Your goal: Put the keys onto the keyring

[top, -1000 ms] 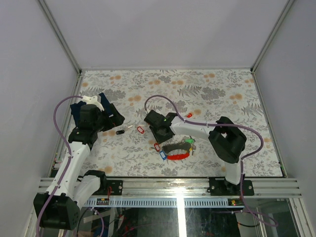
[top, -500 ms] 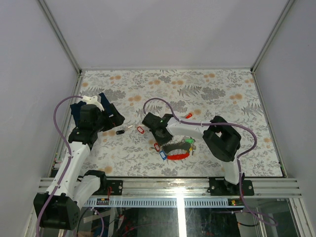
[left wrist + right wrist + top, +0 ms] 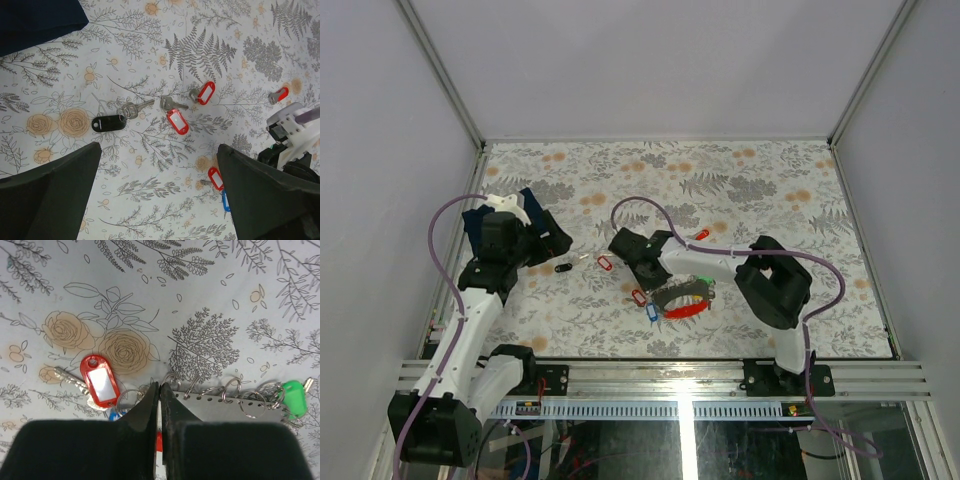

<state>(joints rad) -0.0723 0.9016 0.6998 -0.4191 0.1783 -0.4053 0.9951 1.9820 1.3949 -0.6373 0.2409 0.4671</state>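
Note:
The keyring [image 3: 240, 407] is a flat grey fob carrying several wire rings; in the top view it [image 3: 678, 294] lies by its red strap loop [image 3: 685, 310]. My right gripper [image 3: 159, 386] is shut at the fob's left end, pinching its edge. A green-tagged key [image 3: 292, 397] hangs on the fob's right end. A red-tagged key [image 3: 100, 380] and a blue tag [image 3: 651, 313] lie just left of the jaws. My left gripper [image 3: 160, 200] hovers open above loose keys: a black-tagged one [image 3: 108, 122] and two red-tagged ones [image 3: 178, 121] [image 3: 205, 93].
A dark navy object [image 3: 35, 20] lies at the far left beside the left arm. Another red-tagged key [image 3: 702, 234] rests behind the right arm. The right arm's purple cable [image 3: 640, 205] arcs over the floral table cover [image 3: 770, 180].
The right gripper's jaws have closed at the fob's left end. The keyring has shifted slightly up and to the right. The left arm has stayed still.

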